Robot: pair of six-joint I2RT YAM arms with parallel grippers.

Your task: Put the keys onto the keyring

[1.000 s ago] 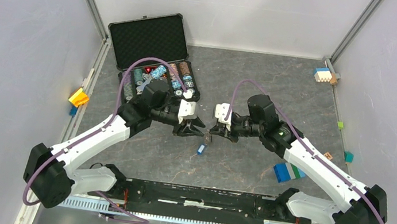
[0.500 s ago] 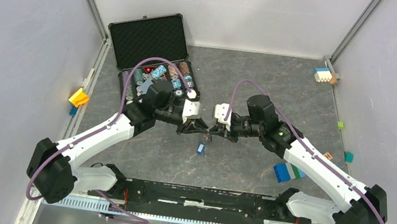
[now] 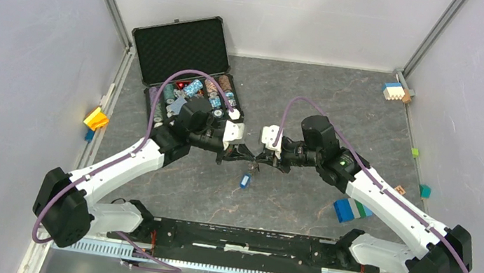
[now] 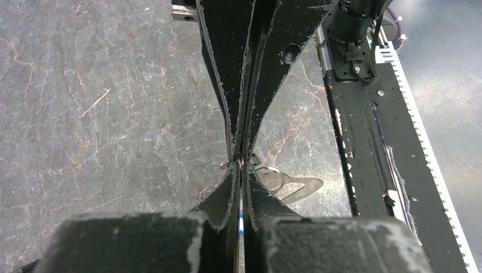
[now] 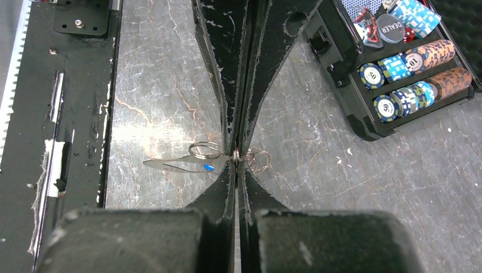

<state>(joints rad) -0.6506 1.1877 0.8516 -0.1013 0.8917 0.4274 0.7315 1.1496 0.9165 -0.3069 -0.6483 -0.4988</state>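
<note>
My left gripper (image 3: 242, 154) and right gripper (image 3: 259, 158) meet tip to tip above the middle of the table, both shut. The right gripper (image 5: 236, 158) pinches the thin wire keyring (image 5: 206, 151), seen edge-on at its tips, with more small wire loops (image 5: 258, 160) on the other side. A blue-tagged key (image 3: 245, 179) hangs below the tips. The left gripper (image 4: 240, 165) is shut on a small metal piece, apparently a key; a ring (image 4: 274, 177) shows beside its tips. The black-and-white tagged keys are hidden.
An open black case (image 3: 182, 45) with poker chips (image 3: 197, 92) lies at the back left, just behind the left arm. A blue-green block (image 3: 351, 209) sits right of centre. Small blocks lie by the walls: yellow (image 3: 96, 118), white-blue (image 3: 393, 91), teal (image 3: 425, 191).
My left gripper has closed beside the right gripper's tips. The right gripper and the hanging blue key have stayed where they were.
</note>
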